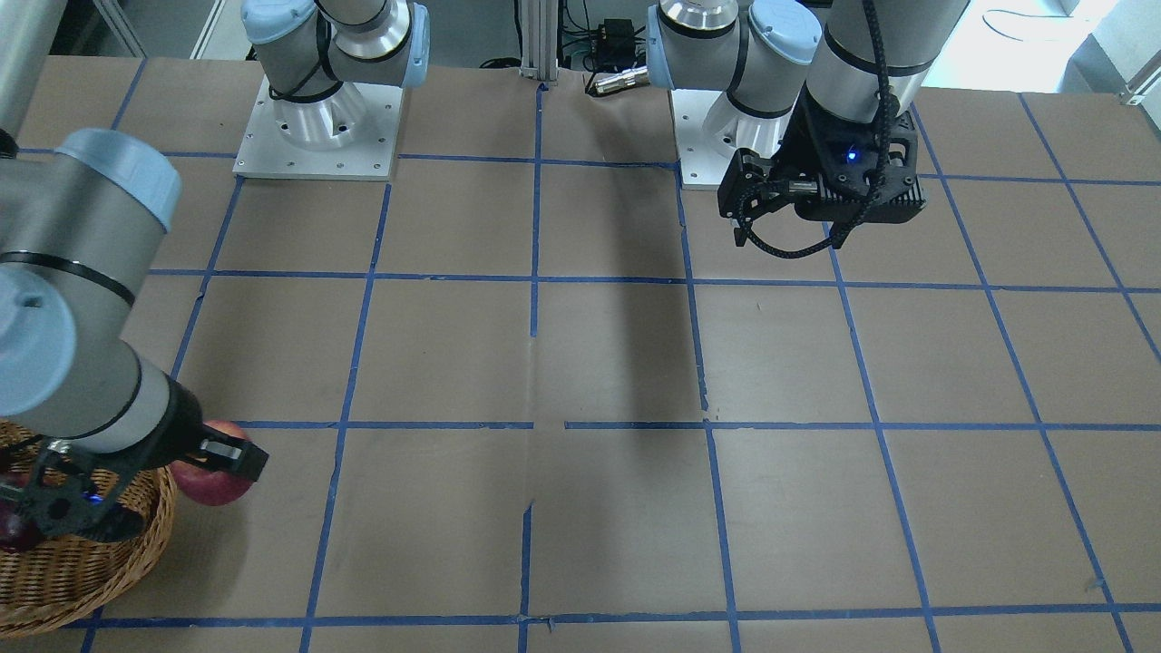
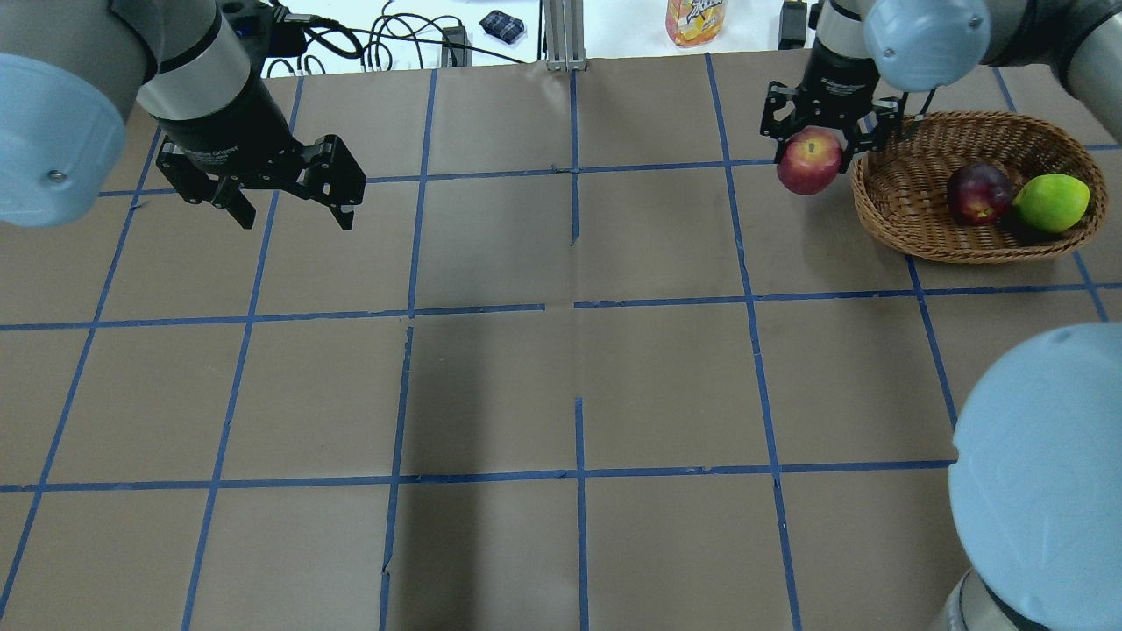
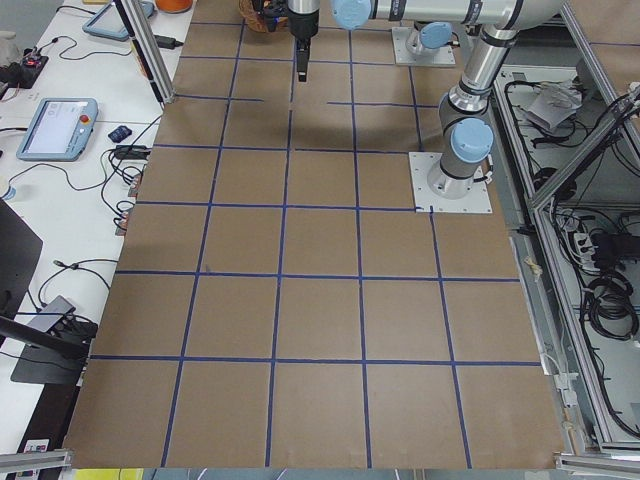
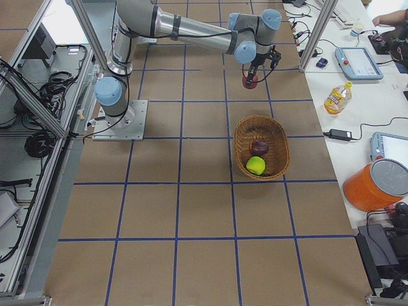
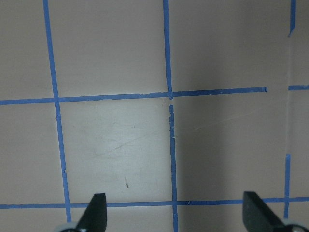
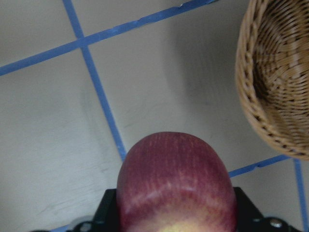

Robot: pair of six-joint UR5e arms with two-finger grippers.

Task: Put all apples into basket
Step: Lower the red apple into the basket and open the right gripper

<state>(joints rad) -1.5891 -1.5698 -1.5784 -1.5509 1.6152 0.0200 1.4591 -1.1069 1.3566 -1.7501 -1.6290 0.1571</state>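
The red apple [image 2: 810,162] with a yellowish blush is held in my right gripper [image 2: 820,145], which is shut on it, just left of the wicker basket's rim [image 2: 885,219] and outside the basket. The right wrist view shows the apple [image 6: 176,183] low in the middle and the basket [image 6: 280,87] at the upper right. The maroon apple [image 2: 977,194] and the yellow-green apple [image 2: 1052,202] lie side by side in the basket. My left gripper [image 2: 294,213] is open and empty over the table's far left; its fingertips [image 5: 96,208] show only bare paper between them.
The table is brown paper with a blue tape grid. A juice bottle [image 2: 695,19] and cables lie beyond the far edge. The arm bases [image 1: 317,118] stand at the robot's side. An orange bucket [image 4: 376,185] and tablets sit on the side bench.
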